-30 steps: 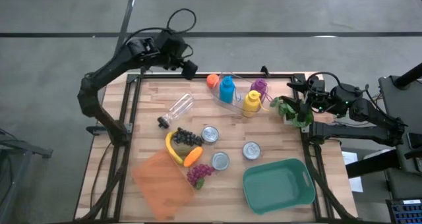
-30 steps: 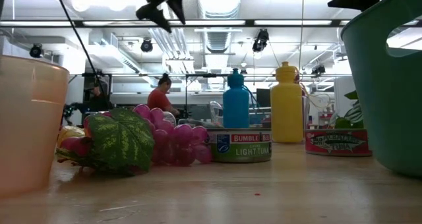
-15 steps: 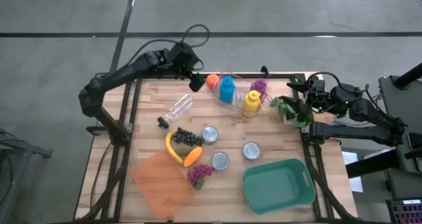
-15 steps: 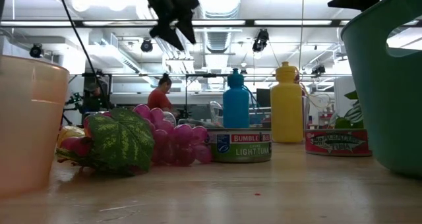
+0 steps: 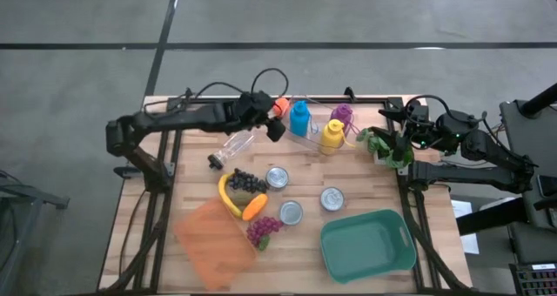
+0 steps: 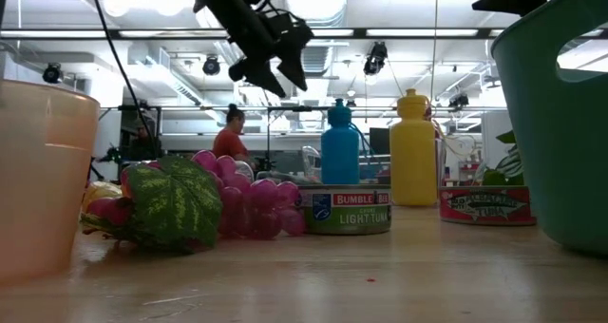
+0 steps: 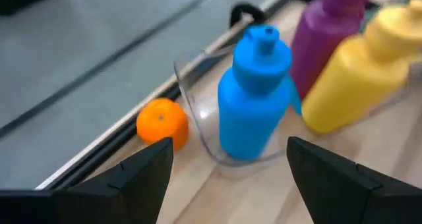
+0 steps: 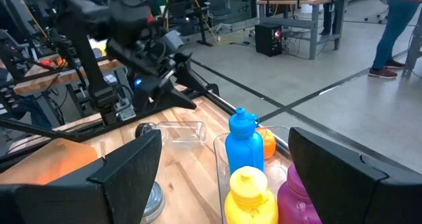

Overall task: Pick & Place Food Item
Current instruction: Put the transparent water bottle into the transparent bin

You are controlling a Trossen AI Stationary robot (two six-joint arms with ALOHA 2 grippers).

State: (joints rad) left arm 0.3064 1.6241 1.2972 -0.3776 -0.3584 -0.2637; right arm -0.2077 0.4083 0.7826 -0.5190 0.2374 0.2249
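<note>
Blue bottle (image 5: 299, 118), yellow bottle (image 5: 332, 136), purple bottle (image 5: 341, 114) at table's far edge; green tub (image 5: 367, 244) near front.

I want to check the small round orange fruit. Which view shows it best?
The left wrist view: the small round orange fruit is close and whole. High view shows a dot; right wrist view hides it partly; low view, nothing.

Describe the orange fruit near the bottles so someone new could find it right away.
Start at the far edge of the wooden table, where a clear tray holds blue, yellow and purple bottles. The orange sits at that tray's left end, beside the blue bottle, with the left gripper hovering close by. It is the only small round orange thing there; the neighbours are tall bottles.
</note>
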